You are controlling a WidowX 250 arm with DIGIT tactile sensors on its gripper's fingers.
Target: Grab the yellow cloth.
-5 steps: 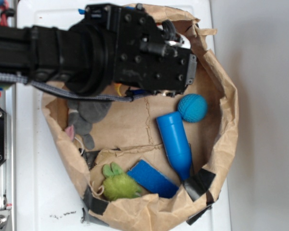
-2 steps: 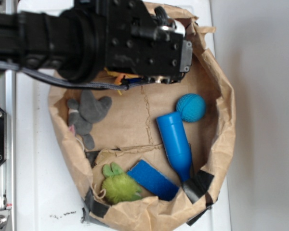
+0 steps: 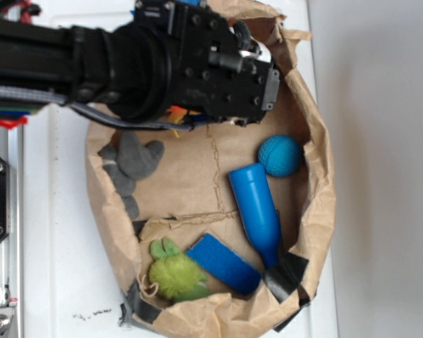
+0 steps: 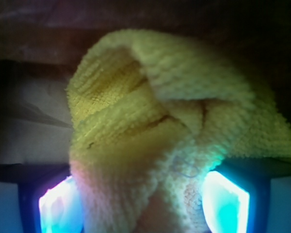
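Because the cloth (image 4: pixel 155 131) is soft, floppy terry, you should expect it to sag and drape rather than hold shape; it looks light, and a bunched fold gives a surer hold than a loose edge. In the wrist view it fills the centre of the frame, between the gripper's (image 4: pixel 143 199) two fingers (image 4: pixel 225 204) at the bottom, so the claw is open around it. In the exterior view only a yellow scrap (image 3: pixel 175 116) peeks from under the arm at upper left, inside the paper bag (image 3: pixel 317 211). Compared with a second ago, the bag's left rim has shifted right, and the grey mouse (image 3: pixel 130 165) is fully uncovered.
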